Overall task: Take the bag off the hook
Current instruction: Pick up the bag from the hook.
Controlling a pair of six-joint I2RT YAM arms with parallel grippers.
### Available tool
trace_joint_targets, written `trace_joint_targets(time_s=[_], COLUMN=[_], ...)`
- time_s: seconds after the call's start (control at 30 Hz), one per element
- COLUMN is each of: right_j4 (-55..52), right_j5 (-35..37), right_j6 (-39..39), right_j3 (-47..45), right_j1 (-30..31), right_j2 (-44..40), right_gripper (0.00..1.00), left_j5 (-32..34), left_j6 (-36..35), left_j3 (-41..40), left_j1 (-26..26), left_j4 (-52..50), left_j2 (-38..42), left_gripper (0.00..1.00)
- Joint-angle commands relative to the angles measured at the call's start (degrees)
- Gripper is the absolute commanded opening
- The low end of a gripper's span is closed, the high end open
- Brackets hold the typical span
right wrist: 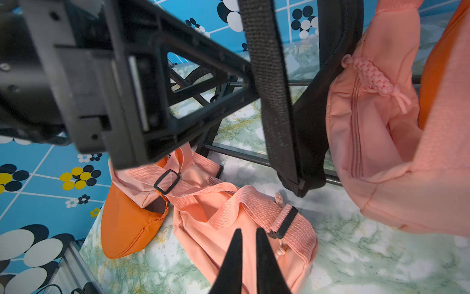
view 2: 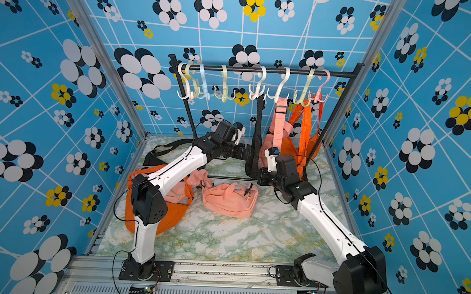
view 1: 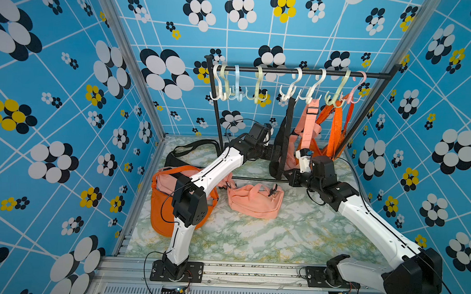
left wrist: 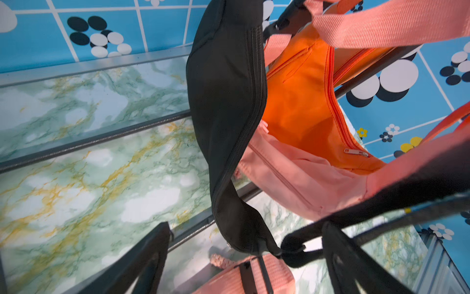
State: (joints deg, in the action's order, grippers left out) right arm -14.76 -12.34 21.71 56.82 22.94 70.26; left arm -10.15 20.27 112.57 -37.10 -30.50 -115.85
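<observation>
Bright, even light fills both top views; soft shadows lie on the marble tabletop. Wall lines bow at the edges. In the wrist views the black bag reads crisp, while the close pink strap and black housing blur.

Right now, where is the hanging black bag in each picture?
In a top view: the black bag hangs mid-picture, just left of the hanging pink bag.
In a top view: same place, mid-picture.
Left wrist: close up through the middle, in front of the orange bag.
Right wrist: its dark strap and body cross the middle.
Shared landmark: the pink bag, beside it in every view.
</observation>
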Motion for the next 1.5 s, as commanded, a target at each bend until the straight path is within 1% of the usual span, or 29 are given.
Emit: trace_joint_targets(time_s=[0.0, 0.03, 0.07, 0.13, 0.17, 0.23, 0.3, 0.33, 0.4, 0.43, 0.47, 0.5, 0.6, 0.67, 0.7, 0.77, 0.87, 0.93, 1.2, 1.27, 1.37, 1.43, 1.47], right_j4=[0.0, 0.0, 0.0, 0.3, 0.3, 0.1, -0.1, -0.2, -0.4, -0.5, -0.6, -0.9, -1.5, -1.6, -1.4, -0.2, 2.4, 3.9, 6.3, 8.1, 12.1, 15.5, 17.2], right_j5=[0.2, 0.5, 0.9, 1.0, 1.0, 0.9, 0.9, 0.9, 1.3, 1.6, 1.8, 2.1, 3.2, 4.1, 4.3, 4.3, 3.6, 3.0, 2.5, 1.9, 1.2, 1.4, 1.3], right_j6=[-0.2, -0.3, -0.2, -0.2, -0.2, 0.0, 0.1, 0.1, 0.0, -0.2, -0.4, -0.6, -1.3, -1.5, -1.4, -1.5, -1.3, -1.4, -4.8, -4.5, -3.2, -2.4, -2.3], right_j3=[1.3, 1.4, 1.6, 1.7, 2.0, 2.2, 2.2, 2.0, 1.6, 1.5, 1.4, 1.5, 1.4, 1.7, 1.8, 3.0, 6.2, 9.4, 23.2, 25.9, 28.2, 28.9, 29.4], right_j1=[-0.4, -0.4, -0.4, -0.5, -0.5, -0.5, -0.4, -0.5, -0.5, -0.5, -0.5, -0.5, -0.7, -0.7, -0.7, -0.7, -0.7, -0.7, -0.7, -0.7, -0.7, -0.7, -0.7], right_j2=[0.2, 0.2, 0.2, 0.4, 0.6, 0.8, 0.9, 0.7, 0.3, 0.1, -0.1, -0.4, -0.9, -0.8, -0.7, 0.3, 2.7, 4.9, 13.0, 14.9, 16.7, 17.9, 18.7], right_gripper=[0.05, 0.04, 0.02, 0.01, 0.01, 0.00, 0.00, 0.00, 0.00, 0.00, 0.00, 0.00, 0.00, 0.00, 0.00, 0.02, 0.13, 0.20, 0.40, 0.52, 0.69, 0.75, 0.75], left_j5=[-2.0, -2.6, -3.0, -3.1, -3.2, -4.0, -5.0, -5.5, -5.5, -5.3, -5.4, -5.5, -5.3, -4.4, -3.7, -3.2, -3.1, -2.5, 0.1, -0.5, -3.0, -4.0, -4.4], left_j6=[0.2, 0.2, 0.2, -0.1, -0.1, 0.0, 0.5, 0.6, 0.8, 0.8, 0.7, 0.8, 0.4, -0.1, -0.3, -0.2, 0.7, 0.8, 0.9, 2.1, 4.3, 4.9, 4.8], left_j3=[-4.5, -5.5, -6.0, -4.7, -3.6, -0.6, 2.2, 3.5, 6.3, 7.9, 9.2, 10.5, 12.4, 13.1, 13.1, 12.4, 9.7, 6.5, -4.2, -6.5, -8.4, -8.7, -8.4], left_j1=[0.2, 0.2, 0.2, 0.3, 0.3, 0.2, 0.2, 0.2, 0.2, 0.3, 0.3, 0.3, 0.4, 0.5, 0.7, 1.2, 2.6, 3.5, 8.8, 10.4, 12.5, 13.4, 13.7], left_j4=[4.8, 5.8, 6.7, 6.4, 5.8, 4.6, 4.1, 3.9, 2.8, 2.0, 1.4, 0.8, -0.2, -1.6, -2.2, -3.3, -4.4, -4.3, -3.3, -2.1, 0.1, 1.0, 1.1], left_j2=[6.7, 7.2, 7.5, 6.4, 5.5, 3.0, 0.6, -0.6, -2.7, -3.9, -4.7, -5.5, -5.7, -4.9, -4.1, -2.2, 1.9, 6.0, 20.4, 23.2, 26.0, 27.1, 27.4], left_gripper=[0.78, 0.70, 0.64, 0.62, 0.62, 0.76, 0.83, 0.85, 0.85, 0.80, 0.73, 0.58, 0.20, 0.04, 0.00, 0.00, 0.00, 0.00, 0.00, 0.00, 0.00, 0.00, 0.00])
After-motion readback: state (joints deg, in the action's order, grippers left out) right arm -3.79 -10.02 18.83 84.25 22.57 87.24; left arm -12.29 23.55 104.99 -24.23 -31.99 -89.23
